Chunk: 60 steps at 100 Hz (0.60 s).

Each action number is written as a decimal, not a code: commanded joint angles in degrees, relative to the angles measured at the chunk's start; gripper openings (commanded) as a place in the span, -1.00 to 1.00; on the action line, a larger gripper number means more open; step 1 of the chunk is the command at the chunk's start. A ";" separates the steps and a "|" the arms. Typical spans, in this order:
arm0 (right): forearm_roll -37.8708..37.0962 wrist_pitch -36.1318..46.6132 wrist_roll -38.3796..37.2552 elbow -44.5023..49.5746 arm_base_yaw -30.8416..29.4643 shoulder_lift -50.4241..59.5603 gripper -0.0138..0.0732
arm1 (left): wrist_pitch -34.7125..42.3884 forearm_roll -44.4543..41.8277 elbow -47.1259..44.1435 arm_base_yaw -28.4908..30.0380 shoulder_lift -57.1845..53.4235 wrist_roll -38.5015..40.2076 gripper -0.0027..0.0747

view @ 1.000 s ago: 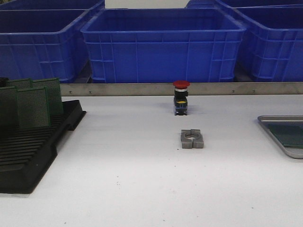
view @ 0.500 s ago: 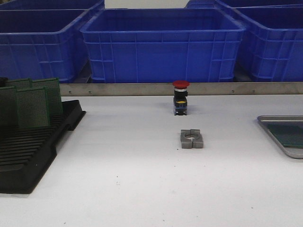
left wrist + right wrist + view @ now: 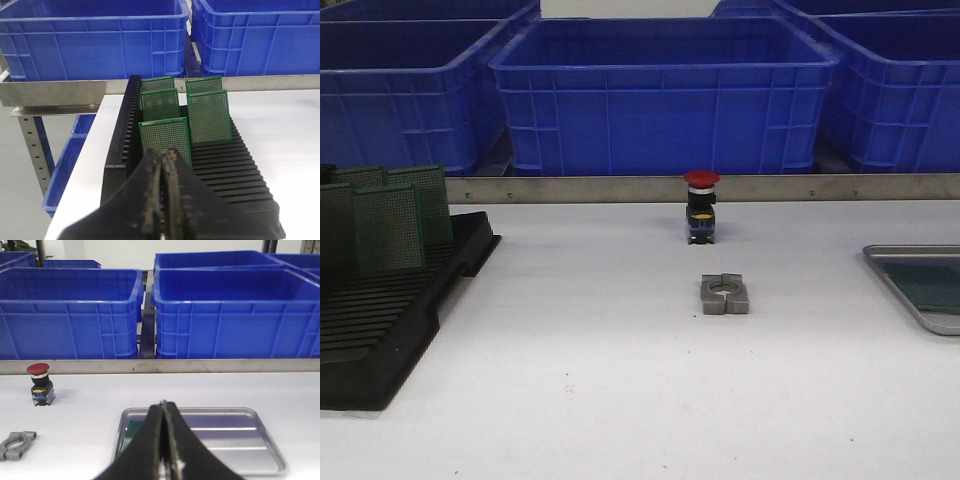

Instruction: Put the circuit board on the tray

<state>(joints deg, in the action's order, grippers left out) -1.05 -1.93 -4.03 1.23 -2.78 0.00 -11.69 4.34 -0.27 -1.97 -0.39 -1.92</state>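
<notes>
Circuit boards [image 3: 164, 141] stand upright in the black rack [image 3: 230, 170] just beyond the left gripper [image 3: 163, 156], whose fingers are clenched on nothing. The right gripper [image 3: 163, 409], likewise pressed closed and empty, hangs over the tray [image 3: 250, 440], where another board [image 3: 131, 432] lies.

Left claw [image 3: 163, 160] and right claw [image 3: 163, 412] both have fingers pressed together.

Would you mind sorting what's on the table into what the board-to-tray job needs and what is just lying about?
Belongs to the job:
- circuit boards standing in the black rack
- tray, one board already in it
- left gripper, right gripper, both shut

Just lying about:
- red push button
- grey metal clamp
- blue bins
</notes>
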 commanded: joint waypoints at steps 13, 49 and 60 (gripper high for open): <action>-5.86 1.93 -4.31 0.38 -0.19 1.82 -0.82 | 4.97 0.34 -1.09 0.19 -1.58 0.57 -0.98; -2.70 2.45 -1.30 0.27 -0.19 1.82 -0.82 | 4.97 0.34 -1.09 0.19 -1.58 0.57 -0.98; -2.70 2.52 -1.30 0.27 -0.19 1.82 -0.82 | 4.97 0.34 -1.09 0.19 -1.58 0.57 -0.98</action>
<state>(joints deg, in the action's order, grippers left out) -3.84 -4.22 -5.95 1.47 -2.78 0.57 -11.36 4.34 -0.27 -1.97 -0.39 -1.92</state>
